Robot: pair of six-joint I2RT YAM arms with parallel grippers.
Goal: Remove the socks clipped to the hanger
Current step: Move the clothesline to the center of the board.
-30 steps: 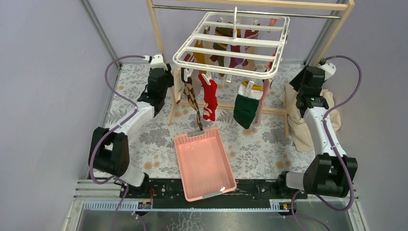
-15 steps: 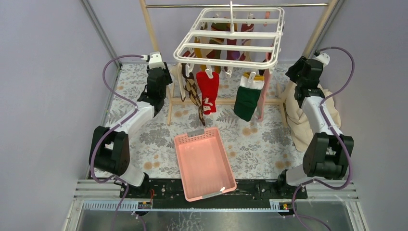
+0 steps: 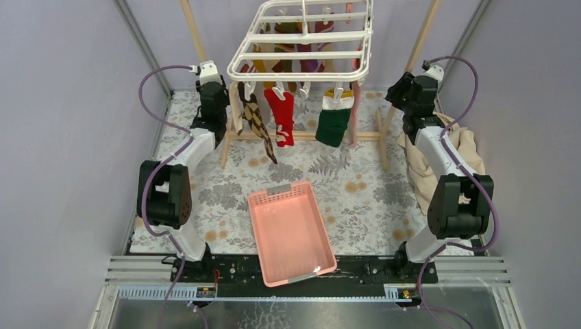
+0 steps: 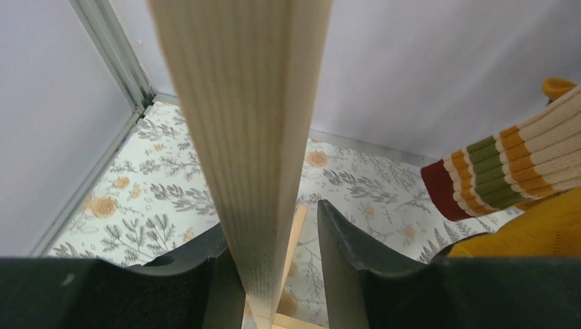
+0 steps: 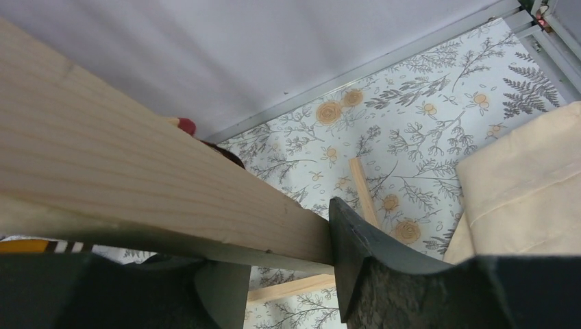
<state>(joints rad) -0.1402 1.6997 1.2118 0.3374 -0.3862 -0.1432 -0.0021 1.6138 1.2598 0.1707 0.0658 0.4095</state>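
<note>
The overhead view cuts off the top of the wooden frame (image 3: 301, 136) and the far part of the white hanger (image 3: 301, 55), so its hook and the rail above are out of sight. The hanger hangs over the far edge of the tabletop (image 3: 363, 205). On its near side a brown argyle sock (image 3: 257, 123), a red sock (image 3: 281, 116) and a green sock with a white cuff (image 3: 334, 123) dangle from white clips. The socks behind them are mostly hidden by the crossbars. The left wrist camera catches a striped sock (image 4: 507, 168) and a yellow one (image 4: 527, 233), both cut by the frame edge. From above, both sets of fingertips are hidden behind the arms. The left pincer (image 4: 273, 219) stands apart astride the left post (image 4: 246, 103): one finger lies against the wood, and floor shows between the post and the other finger. The right pincer (image 5: 270, 236) straddles the right post (image 5: 137, 178), one finger touching its edge, the other tucked under it. Whether it clamps the wood cannot be told. A beige cloth (image 5: 521, 178) lies heaped at the right edge of the tabletop, and a pink basket (image 3: 291, 236) sits at the middle of the near edge.
</note>
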